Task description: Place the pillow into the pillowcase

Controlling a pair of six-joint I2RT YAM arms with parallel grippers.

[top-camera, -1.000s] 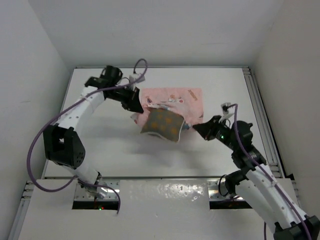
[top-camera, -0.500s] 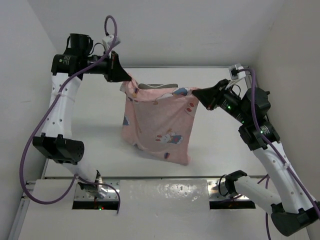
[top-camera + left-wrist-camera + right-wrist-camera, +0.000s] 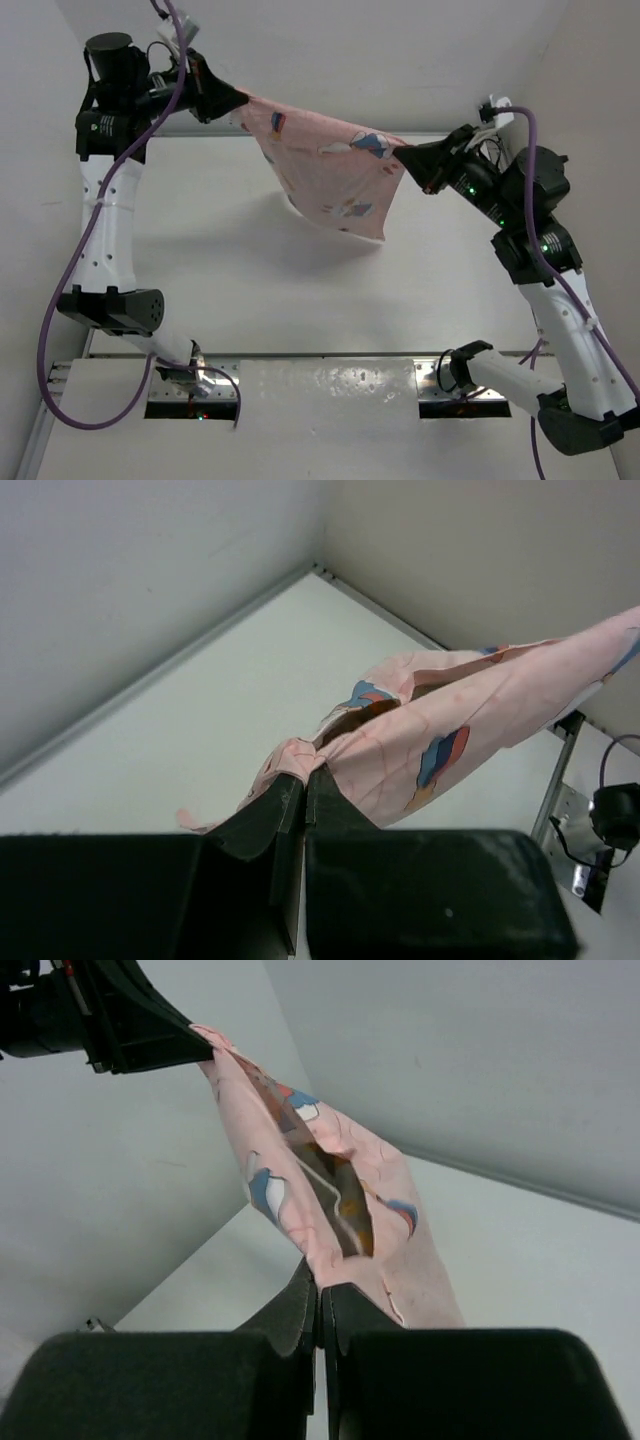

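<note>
The pink rabbit-print pillowcase point(image 3: 325, 170) hangs in the air, stretched between both grippers high above the table. My left gripper point(image 3: 238, 100) is shut on its upper left corner; in the left wrist view the pillowcase point(image 3: 470, 705) runs away from the left gripper point(image 3: 305, 776). My right gripper point(image 3: 405, 158) is shut on the upper right corner. In the right wrist view the right gripper point(image 3: 320, 1288) pinches the pillowcase point(image 3: 275, 1150) rim, and the dark olive-brown pillow point(image 3: 345, 1205) with orange dots shows inside the open mouth. From above the pillow is hidden by the cloth.
The white table point(image 3: 250, 290) lies far below, with white walls on three sides. A metal rail point(image 3: 525, 215) runs along the table's right edge. Purple cables loop from both arms.
Both grippers have risen higher and spread apart, lifting the pillowcase off the table. One second ago the pillow lay half out on the table; now it sits inside the hanging case.
</note>
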